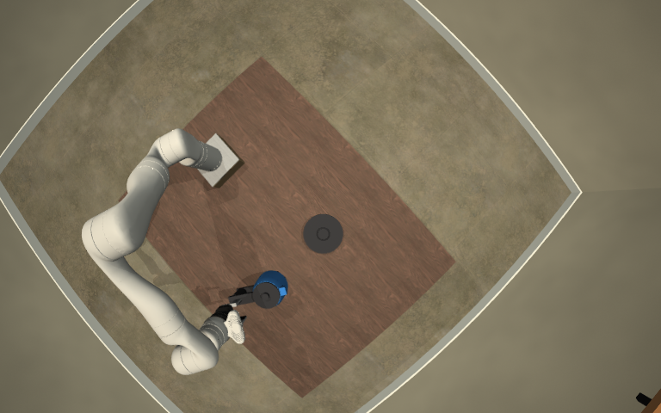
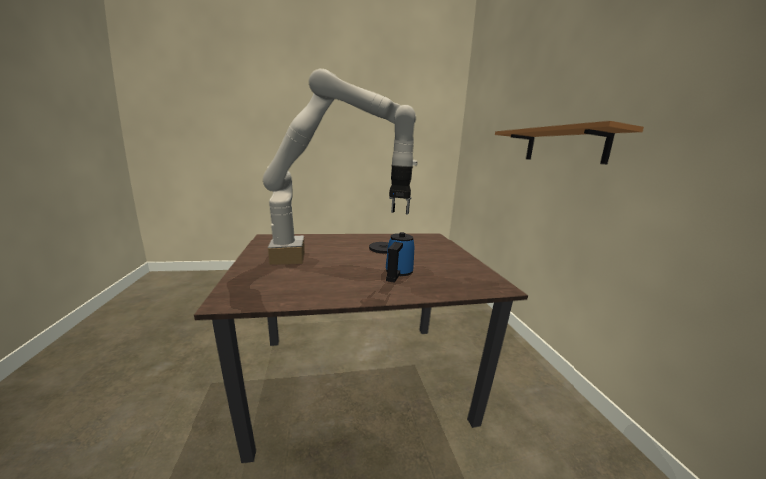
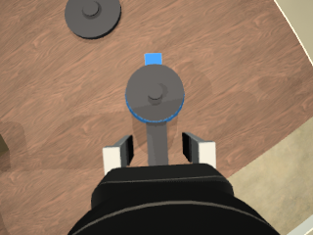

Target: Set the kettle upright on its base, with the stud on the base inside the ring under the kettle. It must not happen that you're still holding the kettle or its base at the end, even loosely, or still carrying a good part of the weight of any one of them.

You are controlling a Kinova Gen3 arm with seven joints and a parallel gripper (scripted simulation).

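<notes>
Gripper [image 2: 399, 210] hangs above the kettle [image 2: 401, 254], fingers spread wide and empty, pointing straight down. Kettle stands upright on the table [image 2: 316, 284], blue body with dark lid, handle [image 3: 156, 140] sticking out toward the table's near edge in the exterior view. Base [image 1: 322, 233] is a dark disc with the stud [image 3: 92, 8] at its centre, lying on the table well apart from the kettle. In the wrist view the handle runs between the two fingers, so alignment for a handle grasp looks good. Step in hand, as judged: descend and close on the handle. To do it well: drop straight, keeping the handle centred between the fingers so neither tip strikes it or the lid; go low enough for a full pad contact on the handle's upper run, then close firmly. An off-centre grip may let the kettle swing when lifted, which would spoil seating the ring over the stud. Ring under the kettle not visible from any view.
</notes>
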